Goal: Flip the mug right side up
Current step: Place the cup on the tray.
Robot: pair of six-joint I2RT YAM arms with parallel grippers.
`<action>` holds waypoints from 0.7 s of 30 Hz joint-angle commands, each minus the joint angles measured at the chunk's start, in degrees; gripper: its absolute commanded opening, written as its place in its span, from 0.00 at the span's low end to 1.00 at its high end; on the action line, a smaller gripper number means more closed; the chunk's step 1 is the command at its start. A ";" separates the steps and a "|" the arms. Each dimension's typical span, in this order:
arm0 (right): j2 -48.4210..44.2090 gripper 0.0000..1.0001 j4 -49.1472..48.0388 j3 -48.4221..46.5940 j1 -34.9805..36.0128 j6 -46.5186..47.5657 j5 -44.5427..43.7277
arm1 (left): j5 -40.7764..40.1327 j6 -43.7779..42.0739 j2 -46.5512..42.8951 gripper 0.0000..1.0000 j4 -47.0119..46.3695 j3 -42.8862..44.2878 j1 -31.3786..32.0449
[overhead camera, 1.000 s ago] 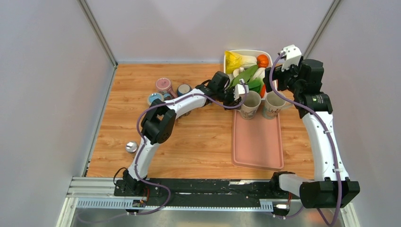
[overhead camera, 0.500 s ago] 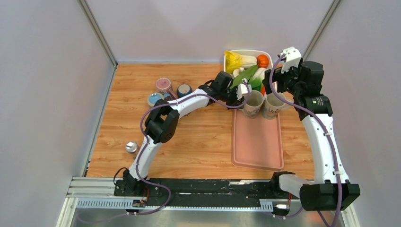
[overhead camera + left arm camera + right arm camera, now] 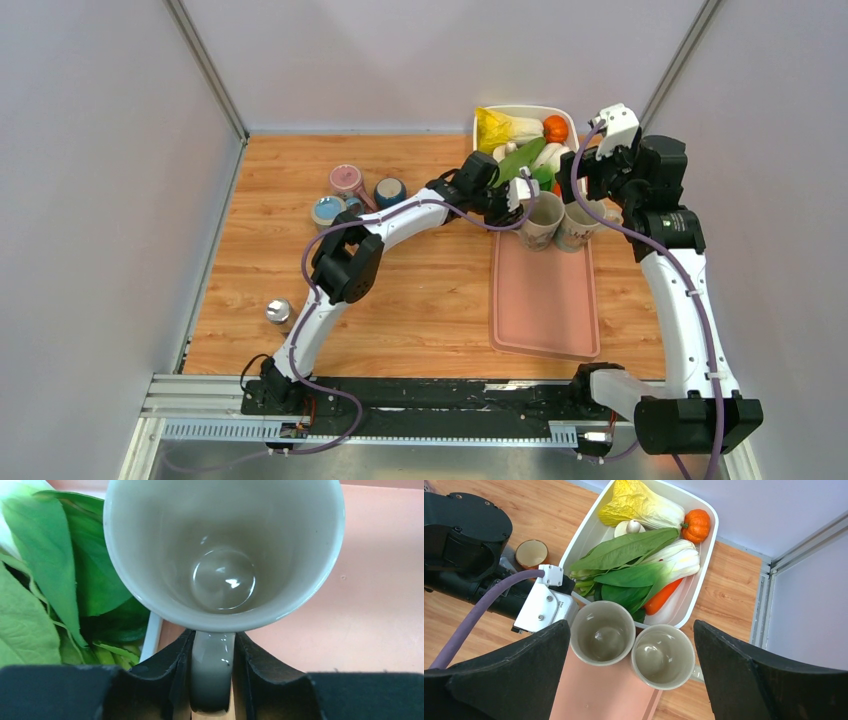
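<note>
**Left Pincer Clenched on Mug Handle; Mug Mouth Up at the Far End of the Tray**

1. My left pincer (image 3: pixel 213 639) is clenched on the handle of the mug (image 3: pixel 224 555). Both fingers (image 3: pixel 175 672) press against the sides of the handle. My wrist view looks straight into the open mouth, down to the glossy bottom.

2. In the top view, my left pincer (image 3: pixel 517 192) reaches in from the left. The mug (image 3: pixel 541 218) sits mouth up at the far end of the pink tray (image 3: pixel 545 305). I cannot tell whether its base rests on the tray.

3. My right pincer (image 3: pixel 631 625) is released, with its fingers spread wide and nothing between them. It hangs above the held mug and a second mug (image 3: pixel 663 655). The second mug stands mouth up just beside the first, on its right.

4. A white bin (image 3: pixel 588 530) lies just beyond both mugs. It holds a cabbage (image 3: pixel 644 502), a small pumpkin (image 3: pixel 696 525), leafy greens (image 3: pixel 634 550) and a carrot (image 3: pixel 663 596).

5. On the wooden counter (image 3: pixel 420 300), a pink-lidded jar (image 3: pixel 347 178) stands among other small containers, well to the left of the tray. A small silver object (image 3: pixel 277 311) lies apart, near the left edge.
</note>
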State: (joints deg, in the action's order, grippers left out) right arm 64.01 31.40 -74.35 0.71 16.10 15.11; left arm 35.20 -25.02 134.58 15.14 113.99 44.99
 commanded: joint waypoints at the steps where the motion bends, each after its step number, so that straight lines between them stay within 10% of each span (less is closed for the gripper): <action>1: -1.22 1.00 -1.94 -0.10 0.05 -1.16 0.79 | -1.55 -1.65 -1.53 0.39 -1.83 3.23 0.16; 11: -1.08 1.00 -1.91 -0.01 0.10 -1.20 0.88 | -1.34 -2.42 -3.48 0.46 0.02 2.94 0.05; 21: -0.51 1.00 -1.94 -0.34 0.10 -1.23 0.79 | 3.13 -2.51 -4.88 0.08 3.03 1.31 -1.25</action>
State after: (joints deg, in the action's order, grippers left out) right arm 63.96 31.40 -74.06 0.71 16.10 15.16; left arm 35.62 -26.55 134.43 16.34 114.72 44.49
